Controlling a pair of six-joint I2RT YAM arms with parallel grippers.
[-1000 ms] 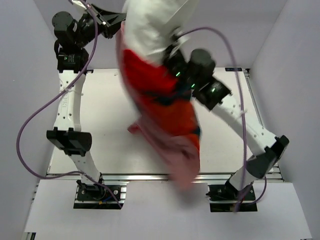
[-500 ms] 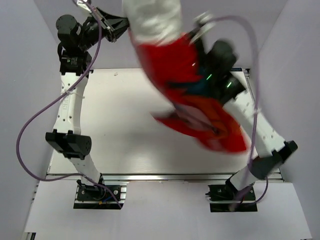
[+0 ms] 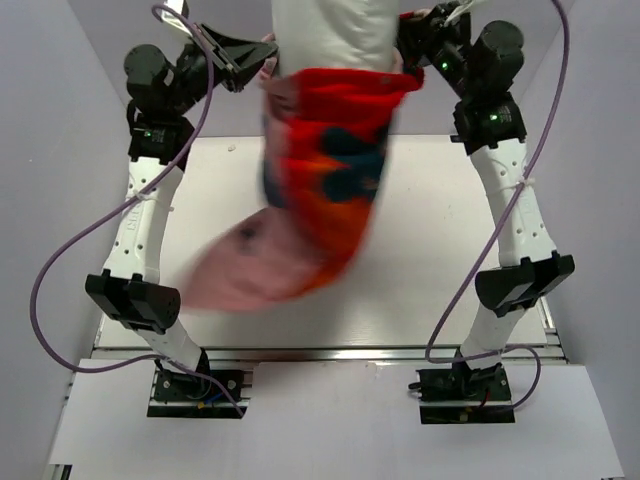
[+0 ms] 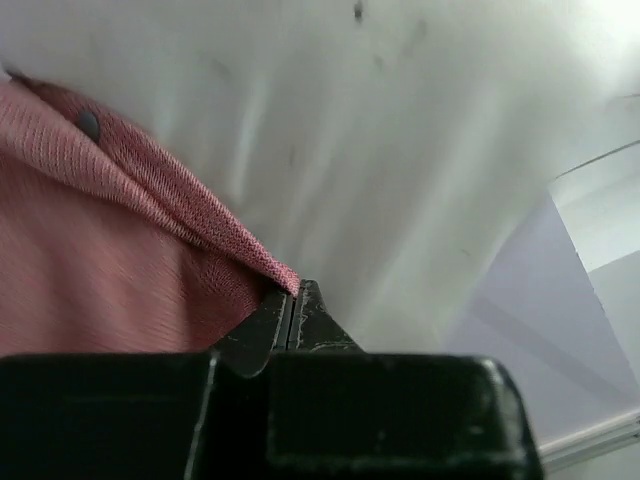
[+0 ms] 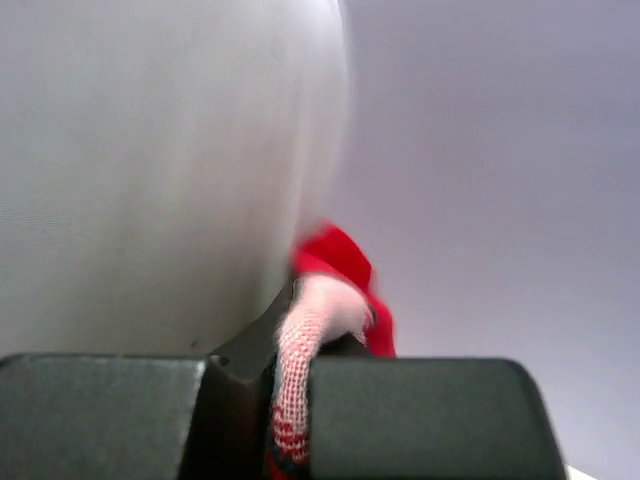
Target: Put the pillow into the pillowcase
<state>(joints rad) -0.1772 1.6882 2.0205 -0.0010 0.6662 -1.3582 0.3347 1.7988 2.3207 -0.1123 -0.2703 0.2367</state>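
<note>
Both arms are raised high at the back of the table. The white pillow (image 3: 330,30) stands between them, its upper part out of the cover; it also fills the left wrist view (image 4: 400,130) and the right wrist view (image 5: 150,170). The red-orange pillowcase (image 3: 335,150) hangs below it, blurred, its faded pink lower end (image 3: 240,270) flung to the left. My left gripper (image 3: 268,52) is shut on the pillowcase's pink edge (image 4: 130,250). My right gripper (image 3: 408,32) is shut on the opposite edge (image 5: 315,340) of the pillowcase.
The white table (image 3: 450,280) lies under the hanging cloth, with a metal rail (image 3: 330,352) along its near edge. Grey walls close in on both sides. Purple cables (image 3: 60,260) loop beside each arm.
Both arms have moved, the right arm up and right to the top of the view. The pillowcase's lower end swung right, then left, and more of the pillow is inside the cover.
</note>
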